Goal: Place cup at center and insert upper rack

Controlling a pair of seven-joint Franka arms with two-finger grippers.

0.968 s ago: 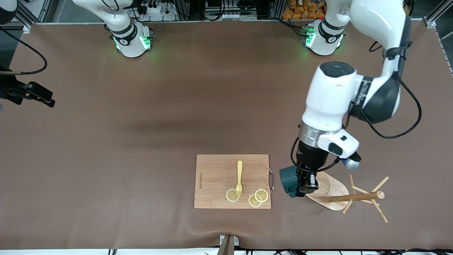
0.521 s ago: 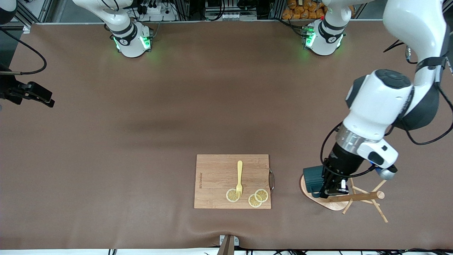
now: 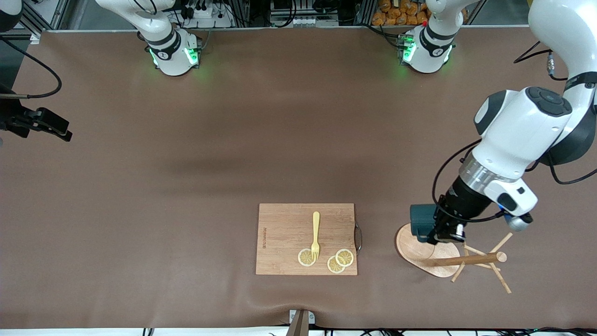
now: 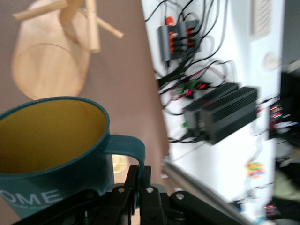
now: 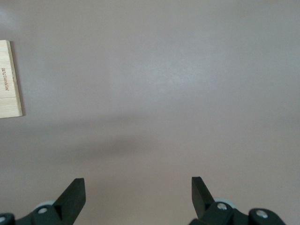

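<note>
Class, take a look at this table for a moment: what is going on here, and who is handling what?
The left gripper is shut on the handle of the cup, a dark teal mug carried in the air over the oval base of the upper rack. That wooden mug tree stands upright on its base at the left arm's end of the table, beside a cutting board holding a fork and lemon slices. The right gripper waits open above bare table.

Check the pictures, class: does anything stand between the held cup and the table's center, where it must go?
Nothing visible does. The left gripper, shut on the cup, hangs over the mug tree's base. The cutting board lies nearer the camera than that route. The right gripper waits open.
</note>
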